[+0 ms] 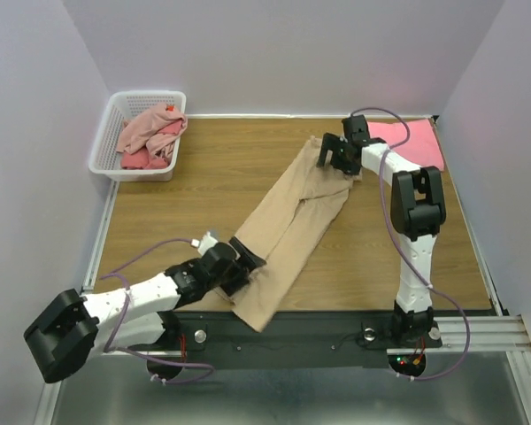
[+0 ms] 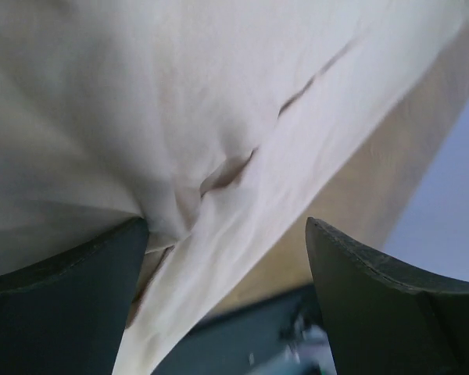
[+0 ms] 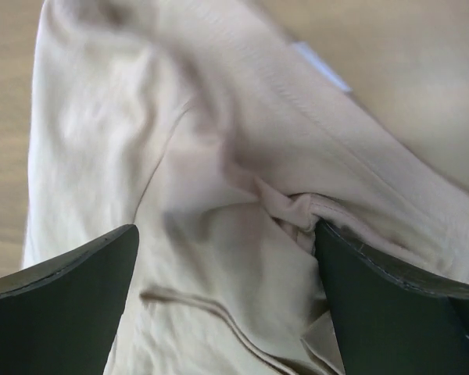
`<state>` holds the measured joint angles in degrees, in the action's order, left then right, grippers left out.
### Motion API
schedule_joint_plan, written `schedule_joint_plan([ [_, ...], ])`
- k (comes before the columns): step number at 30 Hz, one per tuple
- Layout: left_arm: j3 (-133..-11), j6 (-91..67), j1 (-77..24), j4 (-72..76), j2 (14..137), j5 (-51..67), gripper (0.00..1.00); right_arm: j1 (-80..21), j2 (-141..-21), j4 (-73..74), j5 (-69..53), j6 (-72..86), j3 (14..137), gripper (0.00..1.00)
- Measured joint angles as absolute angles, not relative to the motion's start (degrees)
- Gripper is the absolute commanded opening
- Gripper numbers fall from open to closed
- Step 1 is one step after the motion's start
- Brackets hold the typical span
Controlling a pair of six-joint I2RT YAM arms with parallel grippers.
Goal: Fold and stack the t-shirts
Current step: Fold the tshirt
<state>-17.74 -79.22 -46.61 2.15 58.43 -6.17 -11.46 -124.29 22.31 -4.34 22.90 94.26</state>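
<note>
A large beige t-shirt (image 1: pixel 292 221) lies in a long diagonal strip from the far right of the table to its front edge. My left gripper (image 1: pixel 246 257) is at the shirt's near end. In the left wrist view it (image 2: pixel 227 234) stands open, with pale cloth (image 2: pixel 180 101) draped against the left finger (image 2: pixel 62 312). My right gripper (image 1: pixel 334 159) is over the far end. It (image 3: pixel 227 234) is open too, with bunched beige cloth (image 3: pixel 219 156) lying between the fingers and touching the right finger (image 3: pixel 399 312). A salmon-pink t-shirt (image 1: pixel 411 142) lies flat at the far right corner.
A white lattice basket (image 1: pixel 146 95) stands at the far left corner and holds a dusty-pink shirt (image 1: pixel 150 128) and a red one (image 1: pixel 146 159). Walls close in the table at the left, back and right. The beige shirt's near end hangs over the front edge (image 1: pixel 336 312).
</note>
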Motion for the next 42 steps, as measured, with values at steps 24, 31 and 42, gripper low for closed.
schedule_joint_plan([
  [24, -33.98, -93.76, -69.56, 2.35, 80.07, -4.08, 0.97, -20.40, -160.79, 13.39, -24.29, 24.40, 146.76, 1.00],
  [31, -38.35, -89.03, -69.78, -9.80, 75.64, -8.47, 0.97, -21.10, -155.15, 17.43, -17.28, 24.16, 141.78, 1.00],
  [42, -39.29, -89.27, -71.18, -28.64, 63.57, -17.06, 0.99, -23.66, -123.61, 20.25, -1.89, 15.86, 116.18, 1.00],
])
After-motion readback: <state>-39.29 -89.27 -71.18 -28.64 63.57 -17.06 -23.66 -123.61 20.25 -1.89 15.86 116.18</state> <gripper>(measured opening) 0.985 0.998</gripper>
